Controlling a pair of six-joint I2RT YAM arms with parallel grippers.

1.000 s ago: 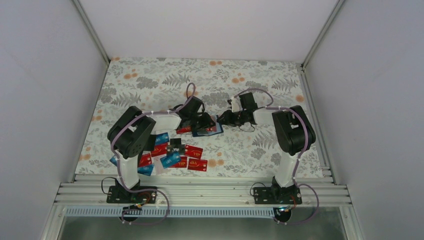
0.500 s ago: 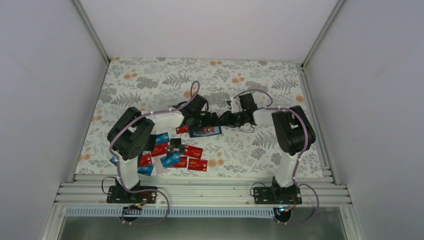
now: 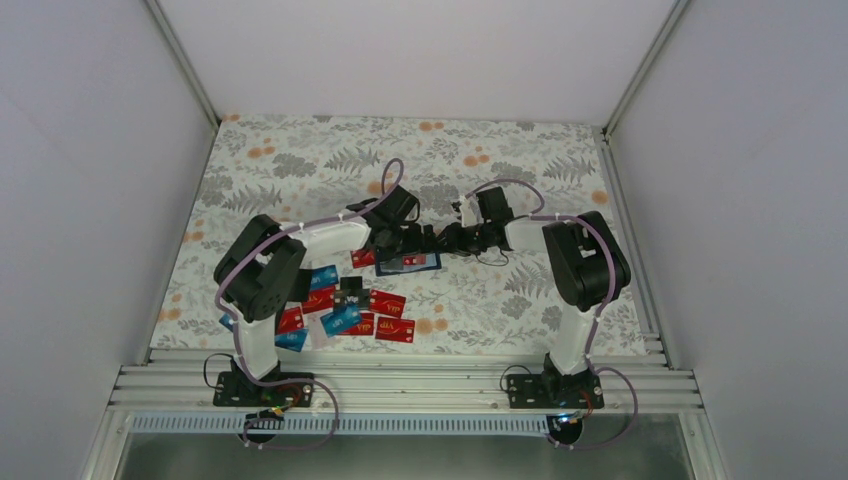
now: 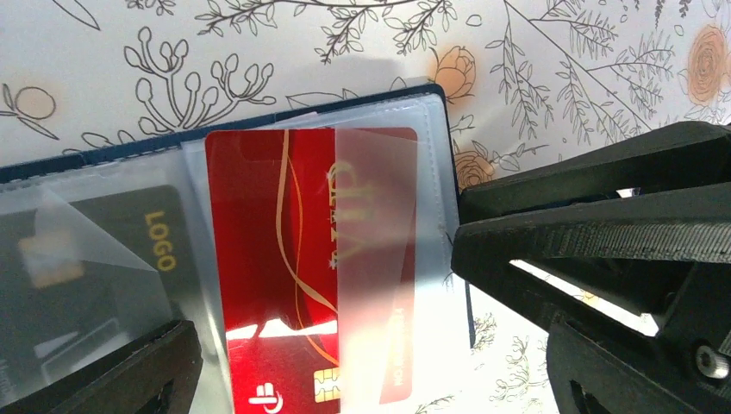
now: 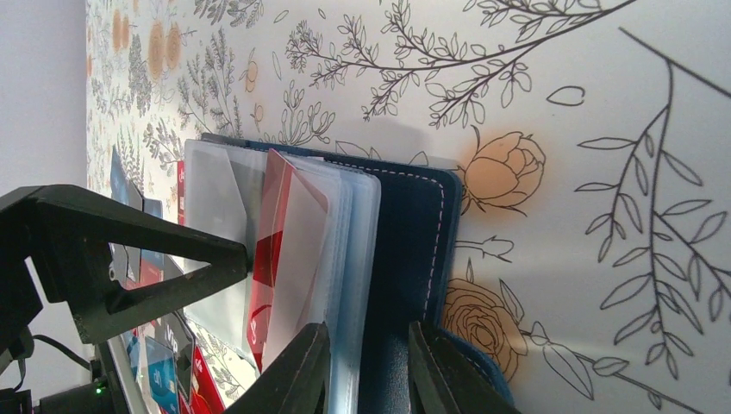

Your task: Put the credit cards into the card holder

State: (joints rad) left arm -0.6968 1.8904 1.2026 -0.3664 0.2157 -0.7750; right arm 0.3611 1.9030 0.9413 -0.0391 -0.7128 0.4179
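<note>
The card holder (image 3: 412, 264) lies open on the flowered cloth, its clear sleeves fanned out. My right gripper (image 5: 366, 371) is shut on its navy cover (image 5: 414, 233) and a few sleeves, holding them at the right edge. A red card (image 4: 293, 259) with gold marks sits in a sleeve, and a black card (image 4: 95, 276) marked LOGO fills the sleeve to its left. My left gripper (image 4: 371, 379) is open wide, its fingers standing apart on either side of the red card without touching it. Several loose credit cards (image 3: 345, 312), red, blue and black, lie near the left arm.
The right gripper's ribbed fingers (image 4: 603, 233) sit close to the holder's right edge in the left wrist view. One left finger (image 5: 129, 259) reaches in at the left of the right wrist view. White walls enclose the flowered table (image 3: 300, 160).
My left gripper has opened from a near-shut grip and let go of the red card, which stays in the sleeve. It shifted slightly toward the back. The right gripper has not moved.
</note>
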